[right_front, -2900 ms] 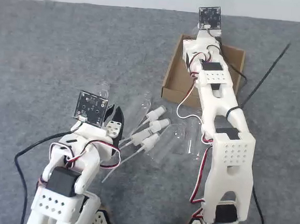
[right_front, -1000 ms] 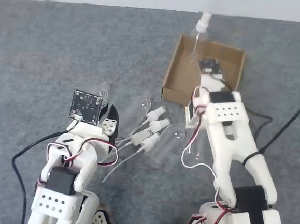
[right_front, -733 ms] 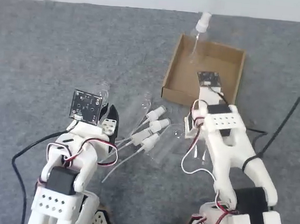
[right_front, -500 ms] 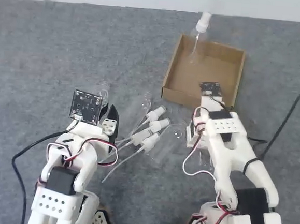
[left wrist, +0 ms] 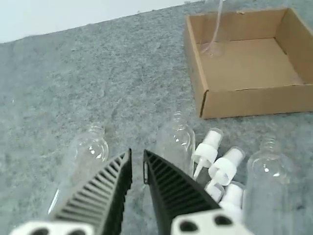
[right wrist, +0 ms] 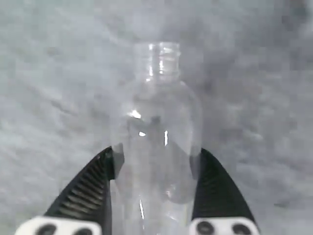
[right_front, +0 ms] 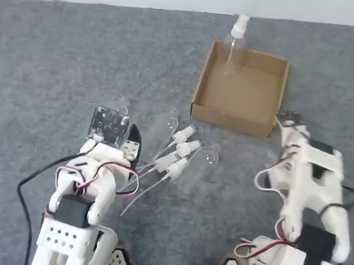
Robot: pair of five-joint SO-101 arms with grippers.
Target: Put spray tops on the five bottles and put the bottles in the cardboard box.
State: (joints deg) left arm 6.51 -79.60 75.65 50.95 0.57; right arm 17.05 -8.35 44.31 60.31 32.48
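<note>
Toward the far edge of the grey worktop (right_front: 60, 56), right of centre: one open cardboard box (right_front: 227, 117), shallow, brown. Item inside, far left corner of the box: capped bottle (right_front: 235, 42), clear, upright, white spray top fitted, standing against the wall. Near the middle of the worktop, between the box and the near edge: four loose spray tops (right_front: 190, 147), white, lying side by side and close together, nozzles toward the box, thin dip tubes trailing toward the near edge. Around them, three uncapped clear bottles lying on their sides, necks toward the far edge: left bottle (right_front: 121, 106), nearest the left edge; middle bottle (right_front: 169, 119), just beside the spray tops on their left; right bottle (right_front: 202, 162), just beside the spray tops on their right. Left hand (left wrist: 137, 155): low over the worktop toward the near left corner, tips between the left bottle and the middle bottle, black ribbed fingers (left wrist: 110, 181) drawn almost together with a narrow slit between them, holding nothing. Right hand (right wrist: 155, 152): toward the right edge, just nearer than the box's near right corner; fingers clenched on either side of the held bottle (right wrist: 159, 112), clear, uncapped, neck pointing away from the wrist, grey worktop behind it
</note>
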